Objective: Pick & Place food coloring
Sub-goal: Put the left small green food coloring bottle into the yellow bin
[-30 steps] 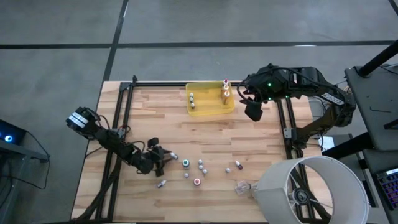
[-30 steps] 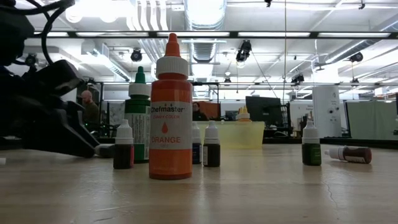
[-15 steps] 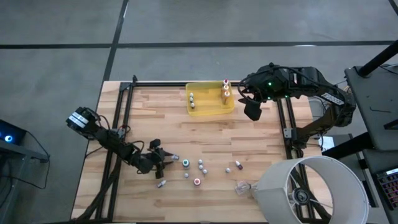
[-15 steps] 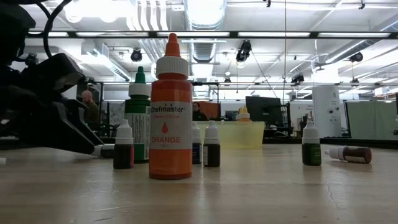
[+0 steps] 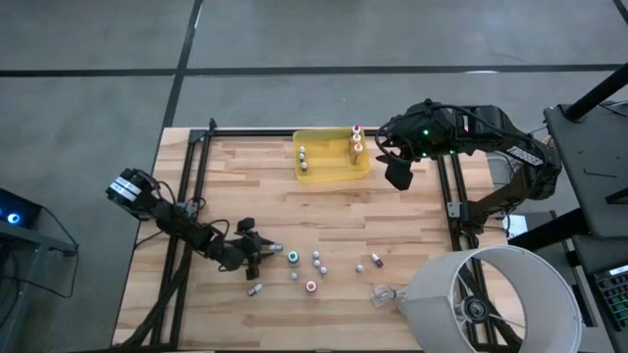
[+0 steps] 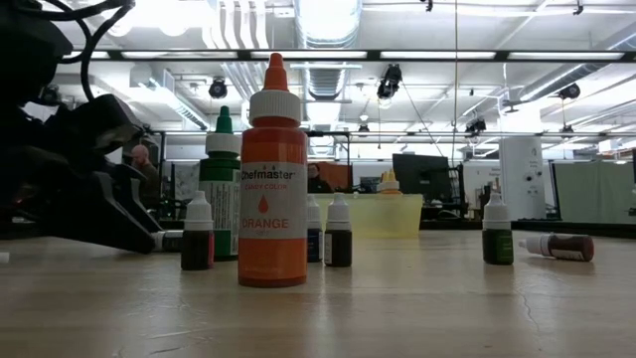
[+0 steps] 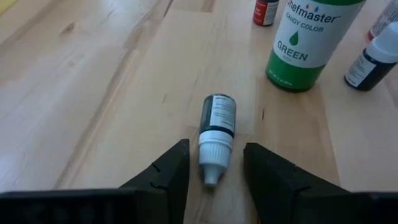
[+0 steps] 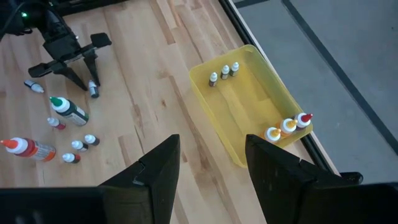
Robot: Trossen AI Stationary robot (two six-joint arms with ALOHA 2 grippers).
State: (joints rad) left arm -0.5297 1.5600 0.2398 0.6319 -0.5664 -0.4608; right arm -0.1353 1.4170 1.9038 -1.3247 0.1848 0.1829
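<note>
Between the left gripper's (image 7: 211,174) parted fingers a small bottle (image 7: 216,137) lies on its side on the table (image 7: 93,93), white cap pointing back toward the wrist, body pointing away. Its long axis runs roughly along the gripper's reach, so the fingers flank the cap end, one on each side; neither visibly touches it, and nothing is held yet. Just beyond the bottle stands a large green bottle (image 7: 305,43), with smaller upright ones near it. Seen from above, the left gripper (image 5: 253,251) sits low at the edge of the scattered cluster, far nearer to it than the right gripper (image 5: 398,175), which hangs open beside the yellow tray (image 5: 332,173), well apart. Several bottles already stand in the tray (image 8: 249,118). Closing on the cap looks like the next move.
</note>
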